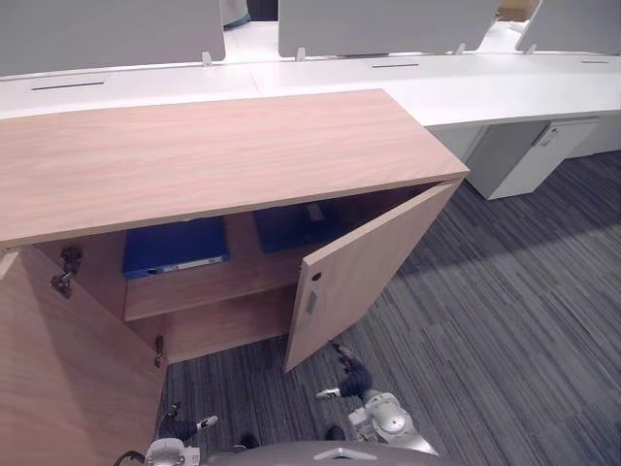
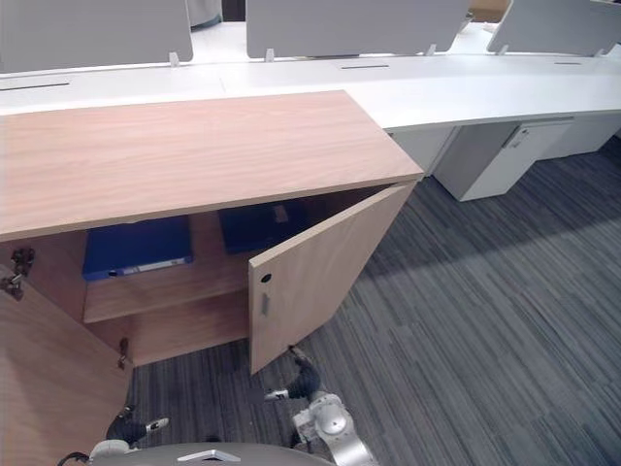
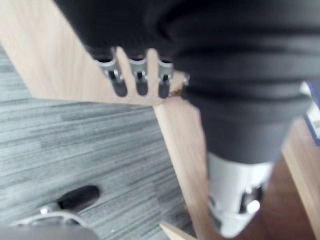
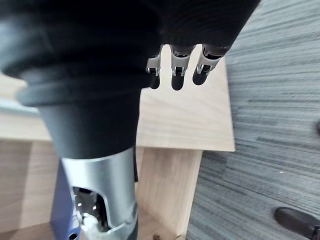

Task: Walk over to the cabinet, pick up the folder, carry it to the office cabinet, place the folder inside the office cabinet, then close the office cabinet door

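we judge the flat blue folder (image 1: 175,248) already on the shelf inside the low wood-grain office cabinet (image 1: 213,155), with a second blue folder (image 1: 291,228) at its 3 o'clock. both hands hang empty with fingers loose: the right hand (image 1: 354,381) at 6 o'clock of the half-open right wooden door (image 1: 369,262), the left hand (image 1: 182,425) beside the wide-open left wooden door (image 1: 58,369). we'd press flat fingers near each door's free edge and swing it in slowly.

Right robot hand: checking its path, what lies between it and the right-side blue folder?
The open right door stands between right robot hand and blue folder, in the left eye view.
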Robot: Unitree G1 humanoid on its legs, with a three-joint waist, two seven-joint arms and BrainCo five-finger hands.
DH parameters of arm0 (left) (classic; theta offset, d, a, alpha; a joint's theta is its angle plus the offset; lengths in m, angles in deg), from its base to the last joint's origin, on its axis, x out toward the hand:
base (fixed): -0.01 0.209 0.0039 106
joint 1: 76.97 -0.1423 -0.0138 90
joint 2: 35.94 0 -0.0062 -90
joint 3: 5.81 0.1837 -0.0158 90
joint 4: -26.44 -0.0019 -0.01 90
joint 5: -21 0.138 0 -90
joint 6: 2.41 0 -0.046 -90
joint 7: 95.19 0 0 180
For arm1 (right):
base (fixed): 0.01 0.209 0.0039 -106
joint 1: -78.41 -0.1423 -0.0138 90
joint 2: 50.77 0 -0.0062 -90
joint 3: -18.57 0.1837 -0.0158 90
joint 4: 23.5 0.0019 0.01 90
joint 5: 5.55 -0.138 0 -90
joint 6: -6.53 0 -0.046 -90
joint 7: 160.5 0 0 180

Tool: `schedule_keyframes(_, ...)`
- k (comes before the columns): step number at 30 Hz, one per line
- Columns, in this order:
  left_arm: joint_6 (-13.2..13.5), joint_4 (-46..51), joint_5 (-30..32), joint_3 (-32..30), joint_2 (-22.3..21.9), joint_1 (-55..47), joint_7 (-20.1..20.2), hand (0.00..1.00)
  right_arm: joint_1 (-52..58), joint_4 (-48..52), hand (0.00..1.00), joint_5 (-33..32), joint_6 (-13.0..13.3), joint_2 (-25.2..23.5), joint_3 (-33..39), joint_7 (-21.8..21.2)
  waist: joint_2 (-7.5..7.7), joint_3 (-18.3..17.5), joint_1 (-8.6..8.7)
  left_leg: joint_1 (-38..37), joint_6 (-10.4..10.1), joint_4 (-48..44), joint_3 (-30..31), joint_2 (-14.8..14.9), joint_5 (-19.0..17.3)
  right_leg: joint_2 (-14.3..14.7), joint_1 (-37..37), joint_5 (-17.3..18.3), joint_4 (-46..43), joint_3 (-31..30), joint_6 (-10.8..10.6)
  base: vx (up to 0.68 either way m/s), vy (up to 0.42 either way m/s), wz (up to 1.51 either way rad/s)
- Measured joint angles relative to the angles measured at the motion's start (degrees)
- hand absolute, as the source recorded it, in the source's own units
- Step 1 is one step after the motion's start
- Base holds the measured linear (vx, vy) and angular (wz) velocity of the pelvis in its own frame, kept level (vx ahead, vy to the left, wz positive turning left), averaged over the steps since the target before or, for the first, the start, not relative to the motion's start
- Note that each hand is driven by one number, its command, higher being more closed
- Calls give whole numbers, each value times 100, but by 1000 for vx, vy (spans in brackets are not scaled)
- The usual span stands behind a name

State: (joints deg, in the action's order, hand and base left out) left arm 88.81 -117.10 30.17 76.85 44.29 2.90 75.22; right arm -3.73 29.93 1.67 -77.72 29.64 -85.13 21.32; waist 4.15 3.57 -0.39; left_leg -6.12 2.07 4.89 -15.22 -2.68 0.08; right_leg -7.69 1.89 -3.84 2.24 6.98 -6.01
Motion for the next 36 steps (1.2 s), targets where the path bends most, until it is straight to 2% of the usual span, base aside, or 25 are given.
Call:
schedule_keyframes(1, 0, -2, -6, -19, -1, -29, 4, 0, -2, -331, 0, 20, -34, 4, 256, 35, 1, 0, -4, -8, 20, 1, 11, -23, 4, -20, 14, 1, -3, 4, 1, -37, 37, 4)
schedule_keyframes(5, 0, -3, -26, -42, -5, -82, 5, 0, 41, -732, 0, 184, -151, -17, 500, 135, -24, 17, 3, -20, 28, 2, 22, -39, 5, -39, 25, 11, -23, 7, 8, -15, 11, 1)
schedule_keyframes(9, -1, -4, -232, -40, 8, -84, 8, 0, -26, -965, 0, 164, -226, -55, 752, 218, -25, 103, 24, 70, 25, 2, 45, -44, 7, -79, -237, 254, -522, -30, 25, -25, 9, 4)
schedule_keyframes(12, -1, -5, -303, -41, 15, -87, 9, 0, -78, -1010, 0, 158, -233, -101, 965, 237, -48, 115, 16, 188, 21, 4, 193, -71, 15, -91, -378, 436, -720, -116, -42, -7, 5, 23)
schedule_keyframes(16, -2, -17, -395, -38, 23, -23, 3, 0, -148, -1186, 0, -19, -264, -136, 1147, 247, -37, 116, 45, 389, 53, 4, 734, -149, 79, -52, -388, 675, -819, -165, -77, 75, -10, 63)
schedule_keyframes(20, -5, -159, -523, -41, 26, 44, -3, 0, -252, -1417, 0, -21, -357, -161, 1214, 249, -46, 147, -58, 423, 169, 0, 1178, -197, 179, -34, -165, 752, -722, 17, 23, 121, -17, 56)
schedule_keyframes(25, -2, -129, -577, -142, -23, 135, -2, 0, -305, -1425, 0, -54, -355, -221, 1260, 257, -70, 261, -52, 578, 149, -148, 1812, -234, 292, 1, 30, 858, -699, 346, 193, 120, -39, 81)
schedule_keyframes(26, 1, -73, -633, -169, -42, 164, -6, 0, -405, -1420, 0, -71, -355, -269, 1356, 262, -69, 385, -65, 777, 71, -483, 1767, -239, 241, -30, 27, 919, -860, 432, 277, 12, -38, 86)
schedule_keyframes(27, 0, -56, -652, -170, -39, 163, -4, 0, -426, -1401, 0, -71, -353, -285, 1402, 262, -75, 407, -67, 864, 32, -594, 1643, -231, 211, -62, 22, 949, -922, 493, 267, -23, -25, 79)
schedule_keyframes(28, 0, -12, -673, -174, -31, 151, -6, 0, -440, -1377, 0, -70, -343, -295, 1464, 266, -92, 420, -64, 957, -111, -730, 1320, -202, 65, -111, 21, 1039, -1018, 577, 233, -38, 6, 57)
schedule_keyframes(29, 2, 64, -675, -217, -49, 112, -2, 0, -475, -1385, 0, -68, -351, -316, 1493, 267, -84, 458, -115, 1048, 56, -950, 951, -126, -255, -144, 12, 1238, -1166, 660, 115, -96, -32, 39)
schedule_keyframes(31, -5, 70, -675, -297, -69, 82, -4, 0, -479, -1338, 0, -67, -349, -363, 1505, 263, -168, 514, -146, 1161, 27, -1149, 741, -114, -553, -135, 20, 1457, -1288, 707, 56, -82, -57, 27)
schedule_keyframes(32, -7, 63, -671, -325, -61, 41, 1, 0, -387, -1287, 0, -67, -351, -359, 1544, 263, -12, 416, -43, 1029, 46, -842, 580, -162, -661, -201, 94, 1571, -1040, 815, 83, 78, -9, 60)
schedule_keyframes(33, -5, 54, -671, -375, -69, 14, -1, 0, -269, -1286, 0, -68, -347, -383, 1664, 267, -47, 366, 25, 895, 46, -889, 132, -52, -634, -260, 162, 1575, -914, 869, 133, 136, -11, 69)
schedule_keyframes(34, -5, 50, -670, -373, -94, -11, 0, 0, -225, -1242, 0, -133, -343, -364, 1740, 259, -220, 333, 47, 876, -2, -788, -42, 36, -534, -159, 210, 1515, -914, 959, 135, 186, 1, 67)
schedule_keyframes(35, -19, -27, -666, -375, -162, -45, 5, 0, -254, -1261, 0, -127, -366, -326, 1871, 336, -234, 291, 102, 764, 102, -462, 139, -64, -163, -188, 234, 1357, -947, 1067, 33, 216, 0, 65)
schedule_keyframes(36, -11, 2, -664, -371, -185, -50, 3, 0, -247, -1279, 0, -122, -373, -305, 1889, 381, -285, 239, 110, 581, 144, -65, 264, -109, 46, -164, 281, 1305, -899, 1122, 45, 218, 17, 66)
